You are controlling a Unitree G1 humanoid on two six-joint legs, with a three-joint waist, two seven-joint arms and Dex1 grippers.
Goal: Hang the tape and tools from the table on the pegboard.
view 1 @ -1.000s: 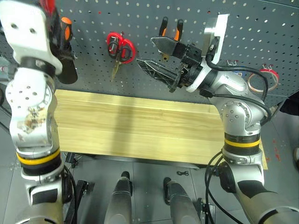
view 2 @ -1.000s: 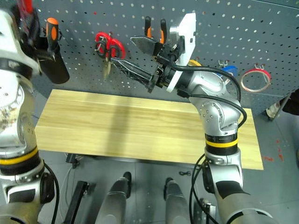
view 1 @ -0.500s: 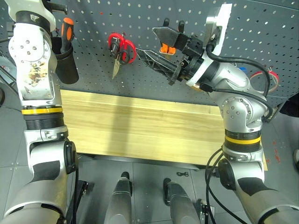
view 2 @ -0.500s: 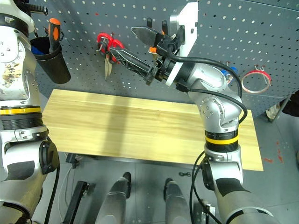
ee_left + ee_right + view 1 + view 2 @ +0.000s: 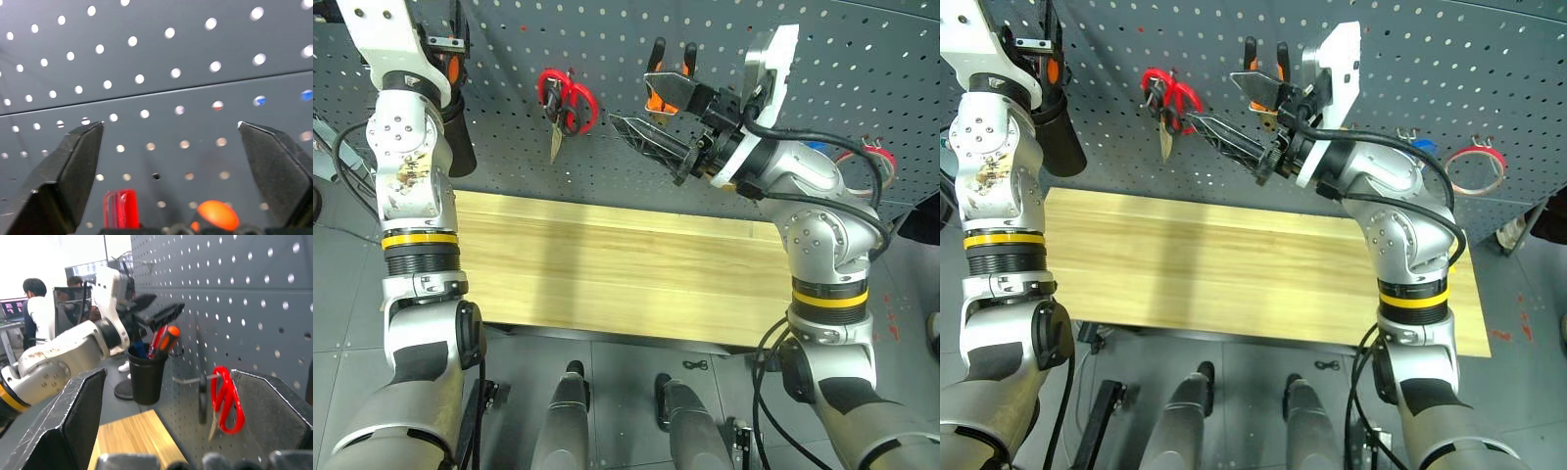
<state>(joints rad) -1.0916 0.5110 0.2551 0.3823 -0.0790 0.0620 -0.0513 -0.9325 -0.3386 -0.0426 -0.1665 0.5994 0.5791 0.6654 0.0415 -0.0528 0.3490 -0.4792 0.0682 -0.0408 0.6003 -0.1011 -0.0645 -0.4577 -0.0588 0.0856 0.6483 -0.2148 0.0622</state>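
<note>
My left gripper (image 5: 171, 147) stands wide open and empty above the black cup (image 5: 145, 377), where the red-handled screwdriver (image 5: 157, 340) sits. My right gripper (image 5: 658, 116), also spread and empty, hovers upper centre by the pliers (image 5: 669, 57) hooked on the pegboard (image 5: 862, 59); the tape (image 5: 1477, 166) hangs far right, and the table (image 5: 607, 264) is bare.

Bare bench, crowded board

The table (image 5: 607, 264) lies open; on the pegboard (image 5: 862, 59), a black cup (image 5: 1056, 137), red scissors (image 5: 566, 103) and pliers (image 5: 668, 69) block.

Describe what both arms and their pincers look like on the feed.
Both arms have silver-grey shells with a yellow-and-black band at the forearm. Left pincer and right pincer each have two black wedge fingers. Black cables loop along the right arm, which carries a white wrist plate.
</note>
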